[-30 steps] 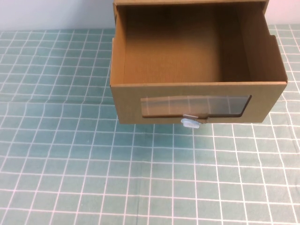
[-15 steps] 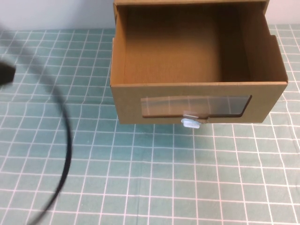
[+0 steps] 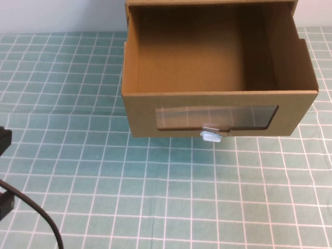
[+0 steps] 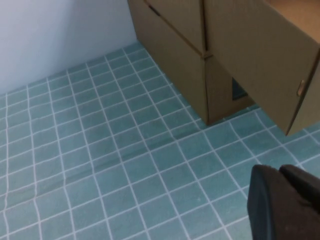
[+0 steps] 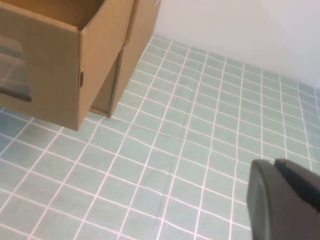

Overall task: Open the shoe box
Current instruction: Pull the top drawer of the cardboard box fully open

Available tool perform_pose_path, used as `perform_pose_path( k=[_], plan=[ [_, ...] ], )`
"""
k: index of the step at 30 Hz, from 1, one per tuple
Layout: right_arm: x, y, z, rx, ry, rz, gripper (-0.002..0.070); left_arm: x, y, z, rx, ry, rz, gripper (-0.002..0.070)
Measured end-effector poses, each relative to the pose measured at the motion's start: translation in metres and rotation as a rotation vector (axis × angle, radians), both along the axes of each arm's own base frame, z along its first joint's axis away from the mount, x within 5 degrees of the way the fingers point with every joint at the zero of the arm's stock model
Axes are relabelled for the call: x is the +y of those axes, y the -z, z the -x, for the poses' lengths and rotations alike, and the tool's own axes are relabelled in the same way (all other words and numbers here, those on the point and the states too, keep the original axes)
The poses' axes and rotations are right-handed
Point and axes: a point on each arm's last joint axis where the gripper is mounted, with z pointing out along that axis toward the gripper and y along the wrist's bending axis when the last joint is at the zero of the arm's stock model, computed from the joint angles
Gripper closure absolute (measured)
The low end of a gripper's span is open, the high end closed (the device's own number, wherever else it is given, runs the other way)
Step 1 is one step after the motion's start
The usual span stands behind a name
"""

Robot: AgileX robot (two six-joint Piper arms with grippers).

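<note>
- Right gripper [image 5: 276, 172] — its fingers are pressed together with nothing between them. It hangs over the green grid mat [image 3: 155, 197], off the right side of the box and well apart from it, and it does not show in the high view.
- Left gripper [image 4: 280, 176] — I cannot tell whether it is open or closed. It sits above the mat on the box's left side, clear of the cardboard and touching nothing.
- Only a dark bit of the left arm [image 3: 4, 140] and its black cable [image 3: 36, 215] show in the high view, at the near left edge.
- The shoe box [image 3: 218, 109] stands at the far middle of the mat. It is a drawer type: the inner tray is slid out toward me from its outer sleeve [image 4: 170, 45].
- The tray's front panel carries a clear window [image 3: 215, 117] and, just under it, a small pale pull tab [image 3: 209, 136].
- Inside the tray I see bare brown cardboard only — nothing is in it.
- My judgement: the box is open, so the task looks done or all but done.
- The next move calls only for keeping both arms parked clear of the box.
</note>
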Motion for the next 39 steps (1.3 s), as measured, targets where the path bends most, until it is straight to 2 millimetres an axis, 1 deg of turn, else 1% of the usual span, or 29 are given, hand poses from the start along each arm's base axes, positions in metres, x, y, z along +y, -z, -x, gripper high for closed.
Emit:
perform_pose_path(
  k=[21, 23, 26, 28, 29, 32, 34, 37, 39],
  plan=[
    [0.0, 0.0, 0.0, 0.001, 0.002, -0.002, 0.0689, 0.001, 0.001, 0.0, -0.006, -0.005, -0.025, 0.068],
    [0.0, 0.0, 0.0, 0.001, 0.002, -0.002, 0.0689, 0.003, 0.001, 0.005, -0.025, -0.006, -0.02, 0.068],
    [0.0, 0.0, 0.0, 0.001, 0.002, -0.002, 0.0689, 0.008, 0.008, 0.017, -0.074, -0.011, -0.024, 0.068],
    [0.0, 0.0, 0.0, 0.002, 0.003, -0.001, 0.0689, 0.013, 0.019, 0.029, -0.125, -0.016, -0.02, 0.068],
    [0.0, 0.0, 0.0, 0.002, 0.003, -0.001, 0.0689, 0.015, 0.027, 0.034, -0.143, -0.017, -0.015, 0.068],
    [0.0, 0.0, 0.0, 0.002, 0.003, -0.001, 0.0689, 0.019, 0.061, 0.047, -0.165, -0.018, 0.002, 0.068],
    [0.0, 0.0, 0.0, 0.002, 0.003, -0.001, 0.0689, 0.02, 0.088, 0.055, -0.166, -0.023, 0.042, 0.068],
    [0.0, 0.0, 0.0, 0.002, 0.003, -0.001, 0.0689, 0.022, 0.123, 0.059, -0.178, -0.055, 0.081, 0.068],
    [0.0, 0.0, 0.0, 0.002, 0.003, -0.001, 0.0689, 0.023, 0.147, 0.056, -0.159, -0.085, 0.078, 0.068]
  ],
)
